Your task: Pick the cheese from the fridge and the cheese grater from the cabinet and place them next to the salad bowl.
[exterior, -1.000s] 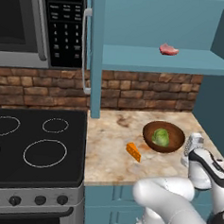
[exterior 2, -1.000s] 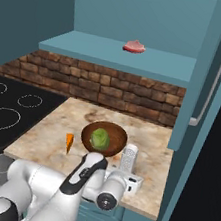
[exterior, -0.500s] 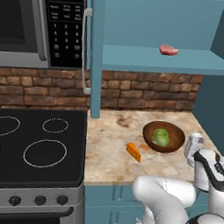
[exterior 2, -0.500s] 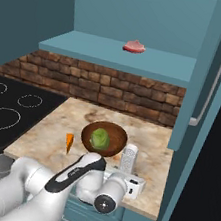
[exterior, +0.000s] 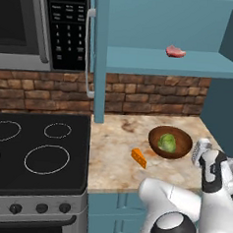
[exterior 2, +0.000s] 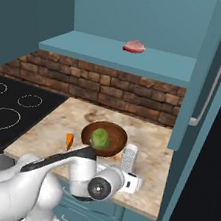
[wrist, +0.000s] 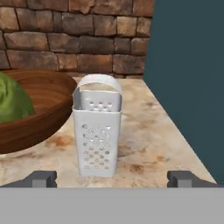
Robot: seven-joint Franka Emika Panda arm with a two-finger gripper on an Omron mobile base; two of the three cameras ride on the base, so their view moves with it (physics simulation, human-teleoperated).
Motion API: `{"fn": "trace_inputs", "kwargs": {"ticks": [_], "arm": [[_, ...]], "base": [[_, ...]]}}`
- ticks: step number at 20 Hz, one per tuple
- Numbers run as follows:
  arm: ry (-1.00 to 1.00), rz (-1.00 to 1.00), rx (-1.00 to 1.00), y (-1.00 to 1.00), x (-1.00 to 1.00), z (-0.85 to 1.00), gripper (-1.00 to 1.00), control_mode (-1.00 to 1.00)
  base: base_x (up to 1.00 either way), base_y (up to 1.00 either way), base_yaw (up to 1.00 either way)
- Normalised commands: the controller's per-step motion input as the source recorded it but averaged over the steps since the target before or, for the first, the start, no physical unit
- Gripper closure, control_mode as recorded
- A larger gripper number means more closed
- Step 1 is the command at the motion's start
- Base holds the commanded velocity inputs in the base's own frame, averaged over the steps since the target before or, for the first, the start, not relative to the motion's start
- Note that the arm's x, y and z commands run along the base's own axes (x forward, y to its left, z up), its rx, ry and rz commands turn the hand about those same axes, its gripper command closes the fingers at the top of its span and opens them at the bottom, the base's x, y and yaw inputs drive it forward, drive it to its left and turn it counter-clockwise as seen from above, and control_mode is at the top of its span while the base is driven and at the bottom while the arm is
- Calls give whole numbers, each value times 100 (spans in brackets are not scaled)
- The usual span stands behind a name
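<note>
The silver cheese grater [wrist: 97,131] stands upright on the counter, just right of the dark-brown salad bowl [wrist: 43,113] holding the lettuce. My gripper [wrist: 111,178] is open, its fingertips wide apart and short of the grater, touching nothing. From the base views the grater [exterior 2: 129,157] [exterior: 201,150] sits beside the bowl [exterior 2: 118,139] [exterior: 183,140], with my hand low at the counter's front edge in front of it. The orange cheese wedge [exterior: 138,157] [exterior 2: 69,140] lies on the counter on the bowl's other side.
Pinkish raw meat [exterior: 175,51] [exterior 2: 134,46] lies on the open teal cabinet's shelf. The cabinet door [exterior 2: 209,72] hangs open over the counter's right end; a dark teal panel [wrist: 188,78] stands close right of the grater. The black stove [exterior: 32,147] is at left, the microwave [exterior: 26,23] above it.
My arm's links have shifted a little low in front of the counter, with the hand staying near the grater. Grater, bowl and cheese have not moved.
</note>
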Motion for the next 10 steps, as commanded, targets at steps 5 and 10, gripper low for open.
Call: {"fn": "trace_inputs", "kwargs": {"ticks": [5,10], "arm": [[18,-2,0,15,-29,51,-100,-100],[10,-2,1,12,-29,54,-100,-100]], "base": [[0,0,0],[0,0,0]]}}
